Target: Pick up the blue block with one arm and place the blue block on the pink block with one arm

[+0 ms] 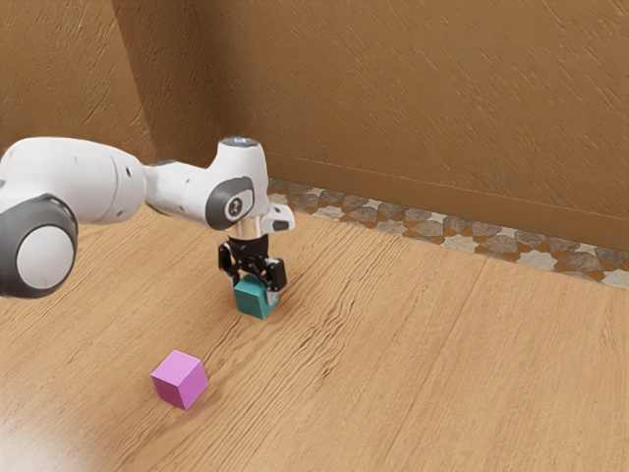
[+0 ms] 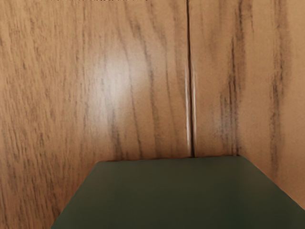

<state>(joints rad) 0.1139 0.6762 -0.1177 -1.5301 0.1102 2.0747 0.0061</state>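
A teal-blue block [image 1: 256, 298] rests on the wooden floor near the middle of the exterior view. My black gripper [image 1: 254, 283] reaches straight down over it, with a finger on each side of the block's top, so it is shut on the block. In the wrist view the block's dark green-blue top [image 2: 178, 195] lies directly under my hand, with wood grain beyond it. The pink block [image 1: 180, 380] sits on the floor toward the exterior view's lower left, well apart from the gripper.
The wooden surface [image 1: 423, 374] stretches open toward the exterior view's right. A patterned tile strip [image 1: 462, 234] runs along the base of the brown wall [image 1: 413, 88] at the back.
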